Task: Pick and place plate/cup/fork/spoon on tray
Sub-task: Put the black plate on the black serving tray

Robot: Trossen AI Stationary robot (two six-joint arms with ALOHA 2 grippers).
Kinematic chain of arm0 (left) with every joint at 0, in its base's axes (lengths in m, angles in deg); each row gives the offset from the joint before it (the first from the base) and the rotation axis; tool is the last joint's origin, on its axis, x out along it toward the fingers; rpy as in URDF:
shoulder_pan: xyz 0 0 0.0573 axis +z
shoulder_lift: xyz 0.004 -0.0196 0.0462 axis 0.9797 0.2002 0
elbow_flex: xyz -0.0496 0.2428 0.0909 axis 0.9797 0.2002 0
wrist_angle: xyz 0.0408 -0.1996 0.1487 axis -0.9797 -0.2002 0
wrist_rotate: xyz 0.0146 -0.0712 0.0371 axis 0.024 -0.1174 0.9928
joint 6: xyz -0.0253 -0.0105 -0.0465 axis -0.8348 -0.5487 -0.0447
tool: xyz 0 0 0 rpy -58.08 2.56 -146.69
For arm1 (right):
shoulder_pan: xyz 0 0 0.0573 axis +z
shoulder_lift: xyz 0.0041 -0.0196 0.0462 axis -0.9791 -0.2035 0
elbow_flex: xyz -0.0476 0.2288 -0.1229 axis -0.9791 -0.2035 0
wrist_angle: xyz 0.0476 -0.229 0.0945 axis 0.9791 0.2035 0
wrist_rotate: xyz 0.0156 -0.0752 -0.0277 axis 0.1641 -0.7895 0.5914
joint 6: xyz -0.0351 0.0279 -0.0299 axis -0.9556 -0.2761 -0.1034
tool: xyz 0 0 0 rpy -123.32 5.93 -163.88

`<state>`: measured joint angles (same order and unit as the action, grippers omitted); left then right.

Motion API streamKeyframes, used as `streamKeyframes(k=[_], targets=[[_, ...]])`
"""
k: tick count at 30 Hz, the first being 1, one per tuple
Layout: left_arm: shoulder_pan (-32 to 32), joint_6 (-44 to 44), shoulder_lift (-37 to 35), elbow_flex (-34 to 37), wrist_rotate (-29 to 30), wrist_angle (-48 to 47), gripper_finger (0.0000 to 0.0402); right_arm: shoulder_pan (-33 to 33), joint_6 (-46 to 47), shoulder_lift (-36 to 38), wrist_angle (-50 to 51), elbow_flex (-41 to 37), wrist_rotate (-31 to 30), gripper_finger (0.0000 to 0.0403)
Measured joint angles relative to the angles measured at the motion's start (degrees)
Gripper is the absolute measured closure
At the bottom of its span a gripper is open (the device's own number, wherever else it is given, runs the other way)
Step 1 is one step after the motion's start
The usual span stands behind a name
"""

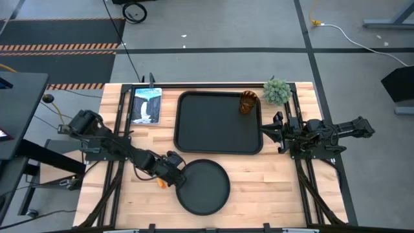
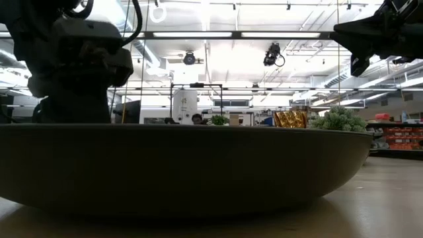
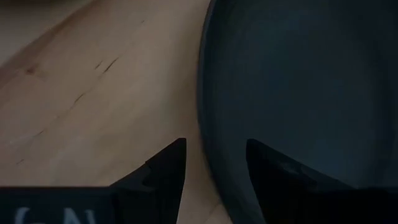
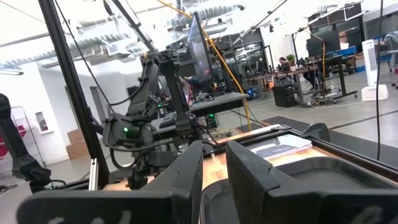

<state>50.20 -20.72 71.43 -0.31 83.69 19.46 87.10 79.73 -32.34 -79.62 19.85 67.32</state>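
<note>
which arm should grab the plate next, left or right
Left, probably. The left gripper is open at the plate's rim, fingers straddling it. The right gripper waits beside the tray, farther off.

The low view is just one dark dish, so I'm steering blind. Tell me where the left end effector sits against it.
Observer: The left end effector is open, straddling the plate's left rim, with one finger over wood and one over the plate.
Operator: Report whether that plate is on the tray.
Observer: No. It lies on the table in front of the tray.
</note>
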Motion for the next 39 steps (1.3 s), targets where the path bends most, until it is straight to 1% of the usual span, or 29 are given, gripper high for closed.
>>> streamKeyframes(k=[4,15,28,39], targets=[[-0.20,0.00,0.45,0.00,-0.24,-0.32,0.0234,-0.01,0.00,0.01,-0.33,0.00,0.00,0.0325],[-0.28,0.07,0.45,0.00,-0.37,-1.11,0.0280,0.01,0.00,0.00,-0.31,0.00,0.00,0.0325],[-0.28,0.00,0.34,0.00,-0.83,-1.61,0.0320,-0.01,0.00,0.02,-0.29,0.00,0.00,0.0325],[-0.24,-0.24,0.28,0.00,-0.48,-1.68,0.0388,0.02,0.00,0.00,-0.29,0.00,0.00,0.0325]])
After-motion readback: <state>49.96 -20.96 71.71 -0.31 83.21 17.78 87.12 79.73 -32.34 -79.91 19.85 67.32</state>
